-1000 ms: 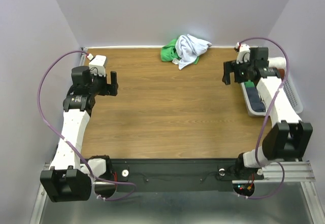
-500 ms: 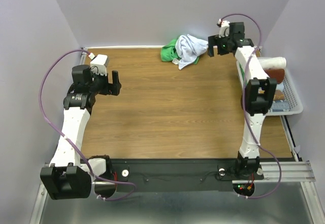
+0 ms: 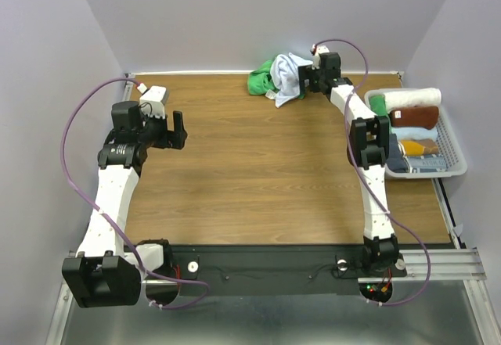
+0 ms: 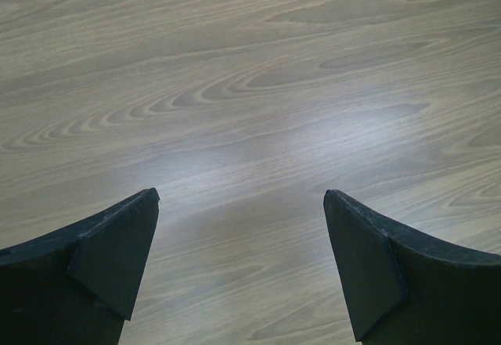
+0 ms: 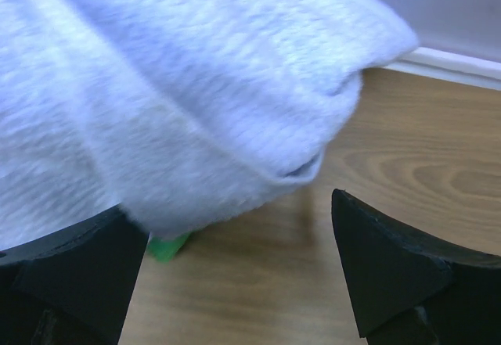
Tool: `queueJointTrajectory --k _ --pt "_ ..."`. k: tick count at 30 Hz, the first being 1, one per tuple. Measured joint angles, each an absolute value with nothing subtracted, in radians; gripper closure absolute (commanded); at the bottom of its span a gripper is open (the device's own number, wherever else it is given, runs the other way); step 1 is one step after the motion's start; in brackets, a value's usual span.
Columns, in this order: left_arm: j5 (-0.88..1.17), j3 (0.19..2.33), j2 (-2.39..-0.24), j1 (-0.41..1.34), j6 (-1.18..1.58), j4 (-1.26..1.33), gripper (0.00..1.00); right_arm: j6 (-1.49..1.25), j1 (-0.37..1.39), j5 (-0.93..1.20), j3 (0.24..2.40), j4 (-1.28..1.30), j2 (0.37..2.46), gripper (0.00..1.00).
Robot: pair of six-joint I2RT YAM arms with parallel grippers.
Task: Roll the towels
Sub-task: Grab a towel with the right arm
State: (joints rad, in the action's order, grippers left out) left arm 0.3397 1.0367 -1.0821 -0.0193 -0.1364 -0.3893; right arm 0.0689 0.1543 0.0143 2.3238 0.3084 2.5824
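A pale bluish-white towel [image 3: 290, 76] lies crumpled over a bright green towel [image 3: 259, 80] at the table's far edge. My right gripper [image 3: 307, 81] is open, stretched out to the pile's right side. In the right wrist view the white towel [image 5: 180, 87] fills the upper left just ahead of my open gripper [image 5: 239, 231], its edge by the left finger, and a bit of green towel [image 5: 166, 247] peeks out below. My left gripper [image 3: 180, 128] is open and empty over bare wood at the left; its wrist view shows the open gripper [image 4: 241, 200] over table only.
A grey basket [image 3: 456, 151] at the right edge holds several rolled towels, among them a long cream-white roll [image 3: 411, 97] and a brown roll [image 3: 415, 116]. The back wall stands right behind the towel pile.
My right arm has swung from beside the basket across to the towel pile at the far edge, stretching out. The left arm has not moved.
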Motion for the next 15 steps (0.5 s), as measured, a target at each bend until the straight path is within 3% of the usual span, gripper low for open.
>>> queueJointTrajectory --k 3,4,6,7,8,9,15 --pt "0.331 1.037 -1.082 -0.019 -0.137 -0.399 0.01 0.054 0.154 -0.039 2.327 0.248 2.615 0.29" --pt "0.327 1.037 -1.082 -0.019 -0.137 -0.402 0.01 0.055 0.154 -0.046 2.327 0.234 2.622 0.51" --pt "0.322 1.037 -1.084 -0.019 -0.137 -0.405 0.01 0.05 0.152 -0.045 2.327 0.209 2.626 0.68" --pt "0.32 1.037 -1.085 -0.019 -0.137 -0.407 0.01 0.052 0.152 -0.045 2.327 0.192 2.626 0.85" --pt "0.318 1.037 -1.086 -0.019 -0.137 -0.409 0.01 0.052 0.152 -0.044 2.327 0.175 2.626 0.93" --pt "0.317 1.037 -1.088 -0.019 -0.136 -0.41 0.01 0.054 0.152 -0.041 2.329 0.154 2.626 0.99" --pt "0.318 1.037 -1.099 -0.019 -0.125 -0.412 0.01 0.047 0.154 0.018 2.315 0.12 2.589 0.99"
